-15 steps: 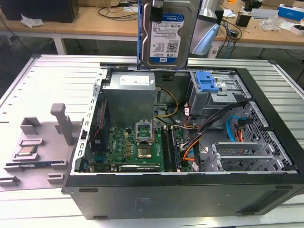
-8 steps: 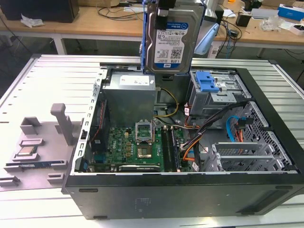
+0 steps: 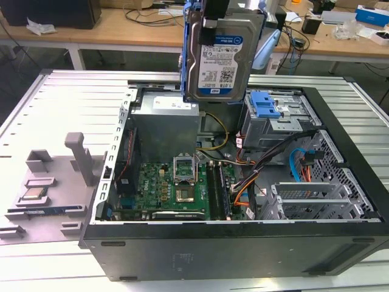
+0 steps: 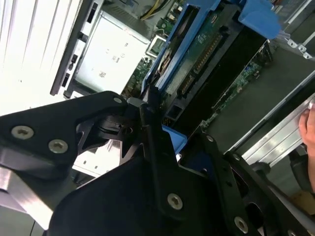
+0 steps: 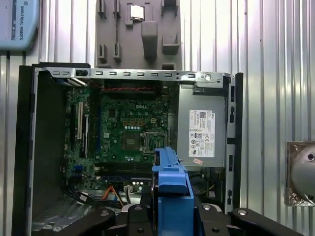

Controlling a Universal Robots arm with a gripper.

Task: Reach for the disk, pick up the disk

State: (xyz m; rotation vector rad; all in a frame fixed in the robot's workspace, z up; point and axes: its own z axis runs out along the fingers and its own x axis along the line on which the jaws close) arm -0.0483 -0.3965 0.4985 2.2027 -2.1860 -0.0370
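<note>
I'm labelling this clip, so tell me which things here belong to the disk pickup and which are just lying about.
Part of the job:
disk, lifted clear above the case
gripper, fingers shut on the disk's blue bracket

Lying about:
computer case, open
motherboard
power supply
blue latch on the drive cage
grey tray holding a chip

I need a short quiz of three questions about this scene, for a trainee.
1. True or false: the flat silver metal disk with a blue plastic bracket lies inside the open black computer case.
2. What does the end effector hold?
3. Which side of the case, in the exterior view, has the grey fixture plate? A left, B right.

Key: 1 false, it hangs above; 2 the disk; 3 A.
</note>
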